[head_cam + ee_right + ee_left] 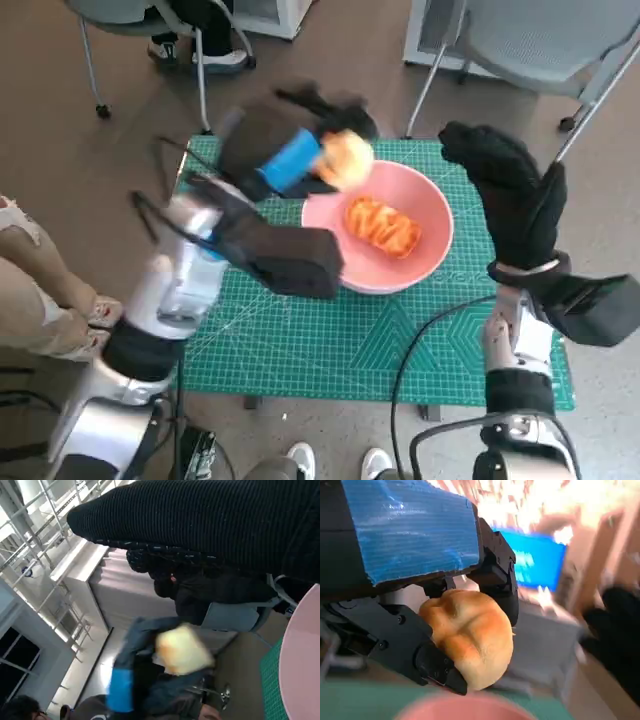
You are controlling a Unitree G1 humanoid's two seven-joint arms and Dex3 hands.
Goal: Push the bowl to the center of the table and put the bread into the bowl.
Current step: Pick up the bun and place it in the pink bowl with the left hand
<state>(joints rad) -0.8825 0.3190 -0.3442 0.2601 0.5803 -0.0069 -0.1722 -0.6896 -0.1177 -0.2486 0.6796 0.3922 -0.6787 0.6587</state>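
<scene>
gripping a round bread roll (346, 157) between its black fingers (436, 664), the left hand (295, 150) hovers over the far left rim of the pink bowl (432, 215). the roll is near round, so no long axis shows. inside the bowl lies another bread (382, 225), its long axis running from far left to near right. the bowl sits on the green mat (330, 350). the right hand (510, 190) is raised beside the bowl's right rim, fingers apart, holding nothing.
</scene>
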